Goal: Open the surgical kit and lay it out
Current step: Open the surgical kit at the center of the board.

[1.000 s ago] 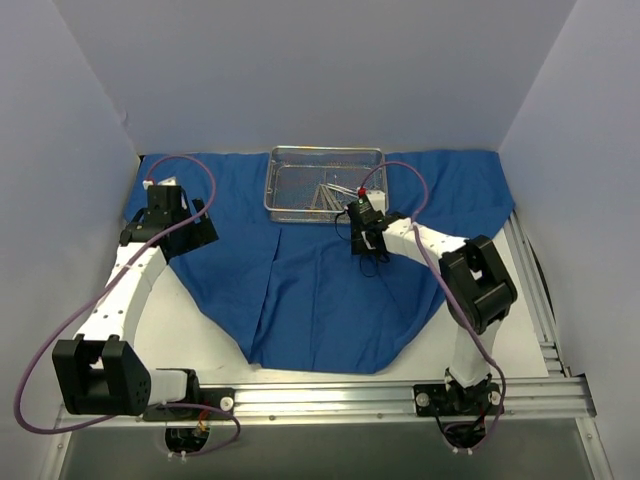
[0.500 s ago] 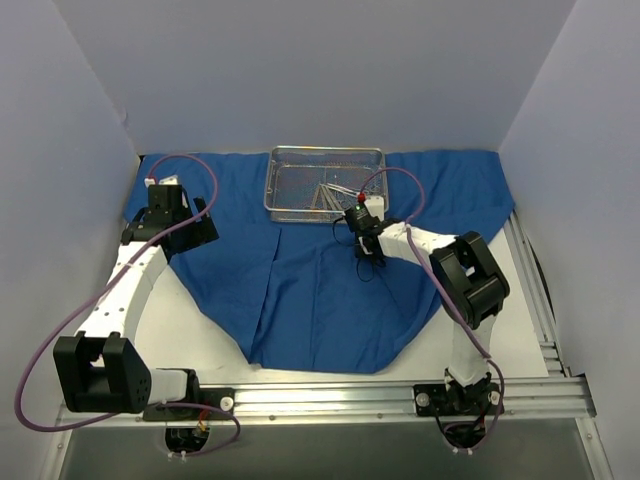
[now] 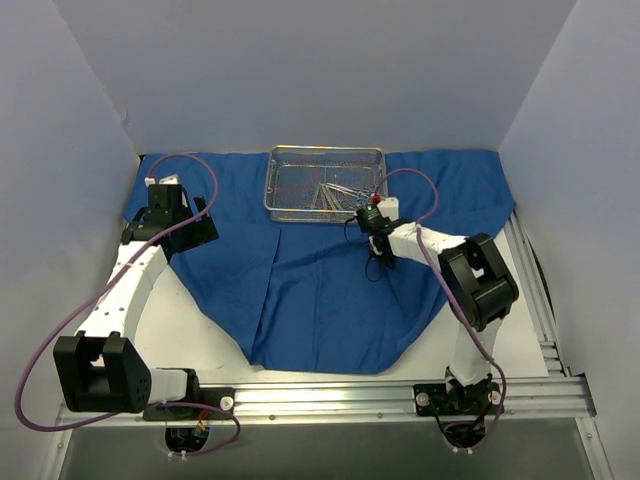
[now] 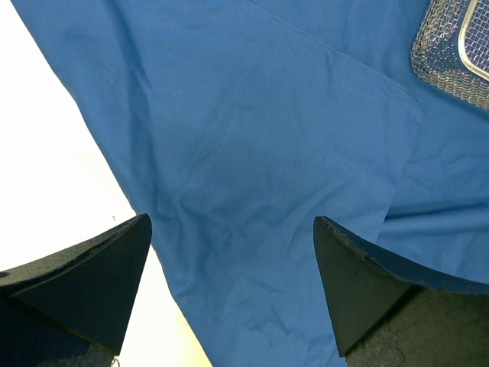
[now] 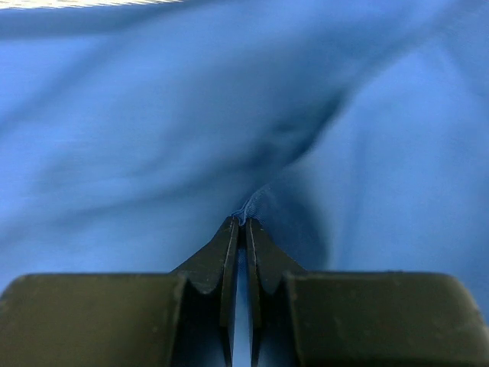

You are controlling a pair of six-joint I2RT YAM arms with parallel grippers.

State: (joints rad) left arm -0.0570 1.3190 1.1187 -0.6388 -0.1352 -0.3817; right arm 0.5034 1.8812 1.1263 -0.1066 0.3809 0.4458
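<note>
The royal-blue cloth wrap [image 3: 320, 290] lies spread over the table. At its far edge stands the silver wire-mesh tray [image 3: 272, 185], with several steel ring-handled instruments [image 3: 330, 195] lying inside. My right gripper [image 3: 376, 222] is just in front of the tray's right corner. In the right wrist view it [image 5: 243, 222] is shut on a small raised fold of the cloth [image 5: 257, 200]. My left gripper [image 3: 196, 232] hangs over the cloth's left part. Its jaws [image 4: 231, 222] stand wide open above the cloth [image 4: 252, 130], with nothing between them.
Bare white table [image 4: 53, 176] shows left of the cloth's slanted edge. A corner of the tray [image 4: 451, 46] reaches into the left wrist view at top right. Grey walls close in the back and both sides. A metal rail [image 3: 400, 392] runs along the near edge.
My right gripper has shut on a fold of the cloth and shifted slightly right, near the tray's front right corner. The left arm has stayed put, open.
</note>
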